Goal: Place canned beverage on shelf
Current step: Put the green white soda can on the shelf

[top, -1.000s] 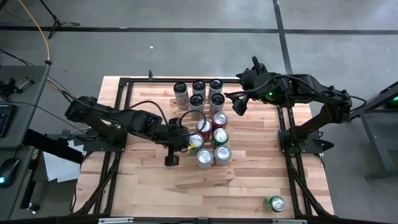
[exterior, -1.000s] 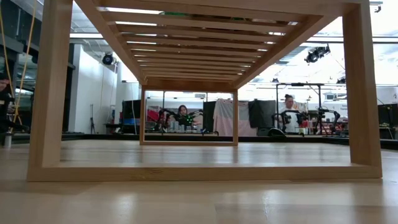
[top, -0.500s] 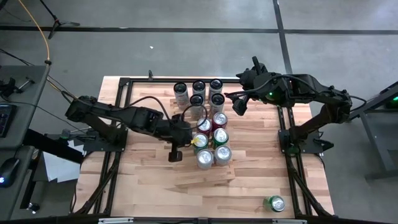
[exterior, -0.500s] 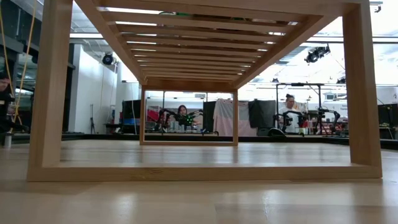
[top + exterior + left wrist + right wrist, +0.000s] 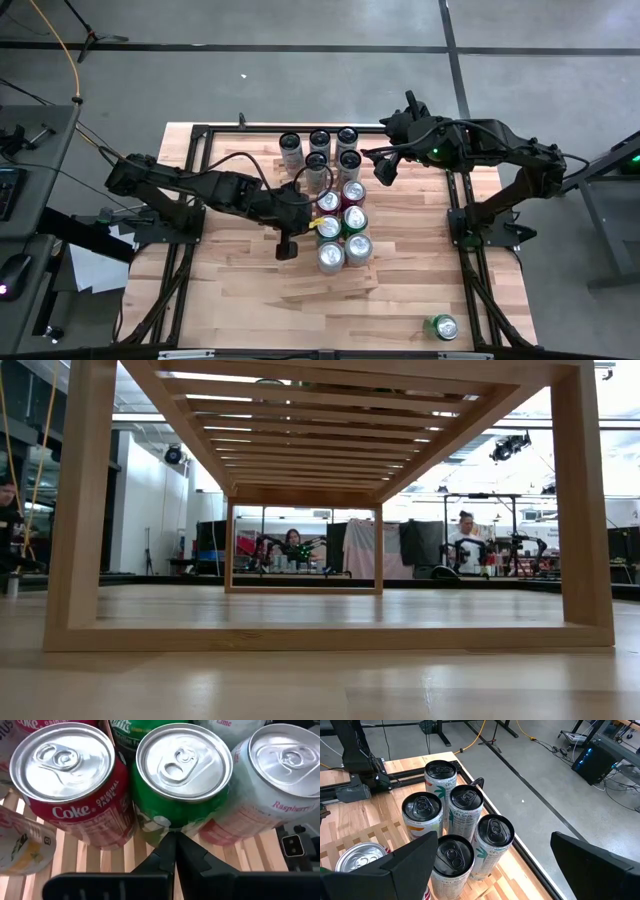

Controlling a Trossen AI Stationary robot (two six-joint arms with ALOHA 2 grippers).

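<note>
Left hand point(image 5: 287, 246), closed and empty, sits just left of the can cluster point(image 5: 340, 222) on the shelf point(image 5: 300, 290); right hand point(image 5: 384, 165) waits open by the tall cans. One green can point(image 5: 441, 327) remains on the surface point(image 5: 230, 290), unplaced. Left wrist view: closed fingertips point(image 5: 172, 851) beside a green can point(image 5: 182, 775).

Red Coke can point(image 5: 70, 785) label partly cut off, shelf point(image 5: 95, 865) slats mostly hidden under cans, distant people point(image 5: 465, 535) too small.

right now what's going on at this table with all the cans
Two robot arms are stocking cans on a slatted wooden shelf. The left tool is shut and empty, right beside the cluster of short cans, its tip in front of a green can next to a red Coke can. The right tool hangs open above the tall Celsius cans. One green can lies apart near the table's edge.
</note>
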